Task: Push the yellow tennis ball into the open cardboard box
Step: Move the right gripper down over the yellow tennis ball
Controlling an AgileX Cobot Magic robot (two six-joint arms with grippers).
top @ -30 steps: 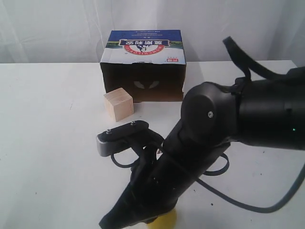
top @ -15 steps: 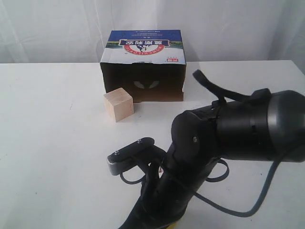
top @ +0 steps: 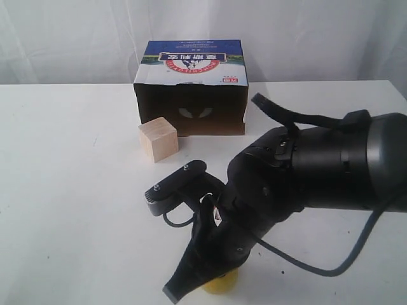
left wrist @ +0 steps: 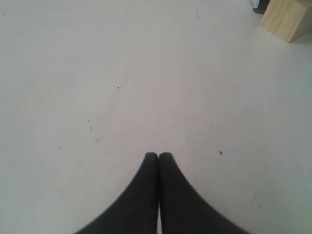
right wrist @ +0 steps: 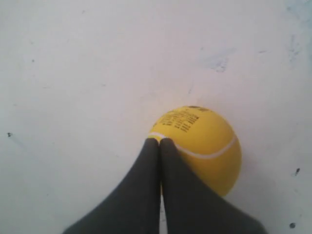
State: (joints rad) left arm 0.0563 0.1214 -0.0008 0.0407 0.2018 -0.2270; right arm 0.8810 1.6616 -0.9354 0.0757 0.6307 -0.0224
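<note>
Right hand [right wrist: 159,141] pressed together at yellow tennis ball [right wrist: 209,148], small black print illegible

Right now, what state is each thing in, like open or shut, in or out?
round yellow tennis ball: on the white table, outside the box
big brown cardboard box: open, with its dark opening facing the exterior camera
pale wooden cube: sitting by the box's open front
left claw: shut, holding nothing
right claw: shut, tips at the ball
</note>
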